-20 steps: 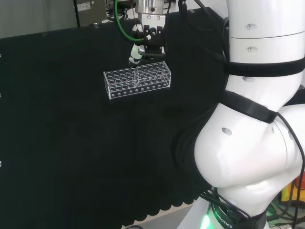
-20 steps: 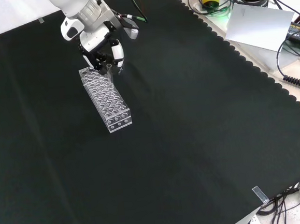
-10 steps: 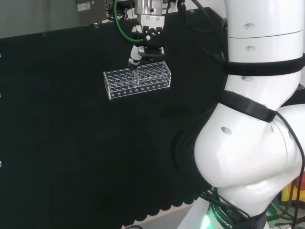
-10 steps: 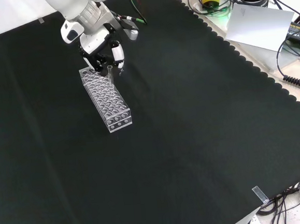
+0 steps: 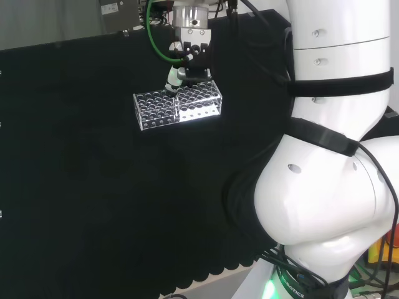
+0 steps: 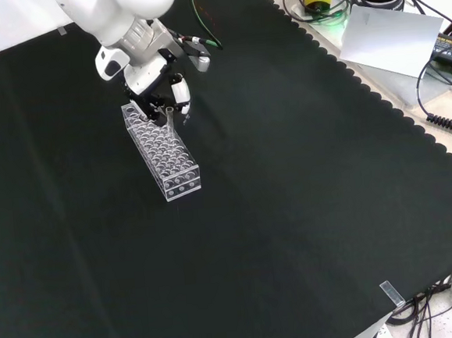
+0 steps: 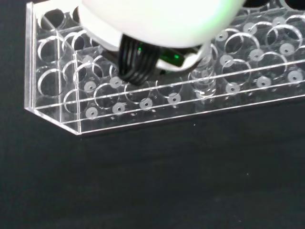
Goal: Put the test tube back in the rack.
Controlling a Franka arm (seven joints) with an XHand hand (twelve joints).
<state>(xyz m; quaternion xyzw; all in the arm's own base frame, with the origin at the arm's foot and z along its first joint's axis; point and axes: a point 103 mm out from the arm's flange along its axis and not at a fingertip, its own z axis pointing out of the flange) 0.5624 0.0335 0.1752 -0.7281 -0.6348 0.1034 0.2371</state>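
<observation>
Clear plastic rack (image 6: 162,151) sits on the black cloth (image 6: 292,211), long and narrow, rows of round holes on top. In the front view it runs from upper left to lower right; in the head view the rack (image 5: 177,106) lies across, left to right, and looks brightly lit on its right half.

The hand (image 6: 163,90) hangs at the rack's far end in the front view, fingers pointing down and curled in around a thin clear test tube (image 6: 169,115). White fingertips (image 6: 180,96) sit just beside the tube's upper part. The tube stands about upright with its lower end down among the rack's holes near the right long edge, front view. Grip looks like a pinch, though the tube is faint and the exact contact is hard to make out.

In the head view the hand (image 5: 185,62) comes straight down from the wrist over the rack's back edge, near its middle, with a green cable (image 5: 154,45) looping off to the left of the wrist.

In the wrist view a blurred white part of the hand (image 7: 157,19) with a black ribbed piece below it sits over the rack (image 7: 157,100); the test tube (image 7: 204,81) shows as a clear column of stacked rings standing in a hole in the row next to the rack's near wall.

The arm's white links (image 5: 330,156) stand large on the right of the head view.
</observation>
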